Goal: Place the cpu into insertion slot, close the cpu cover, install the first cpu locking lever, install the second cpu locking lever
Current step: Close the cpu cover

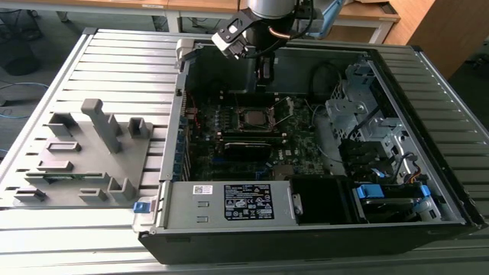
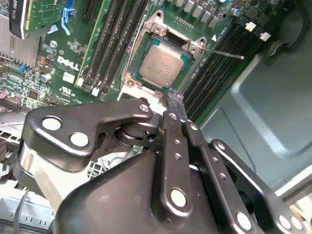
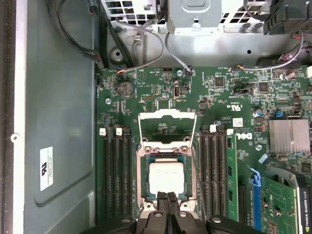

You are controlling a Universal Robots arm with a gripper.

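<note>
The cpu lies flat in the insertion slot, its silver-grey top facing up in both wrist views. The cpu cover stands flipped open beside the slot, and the green board shows through its window. A thin locking lever sticks out free from the slot's corner. My gripper hangs just above the slot's edge, fingers shut together with nothing between them. In the exterior view the gripper reaches down into the computer case over the slot.
The open computer case lies on a slatted table. Memory slots flank the socket on both sides. Cables run by the case wall. A grey fixture tray sits at the exterior view's left.
</note>
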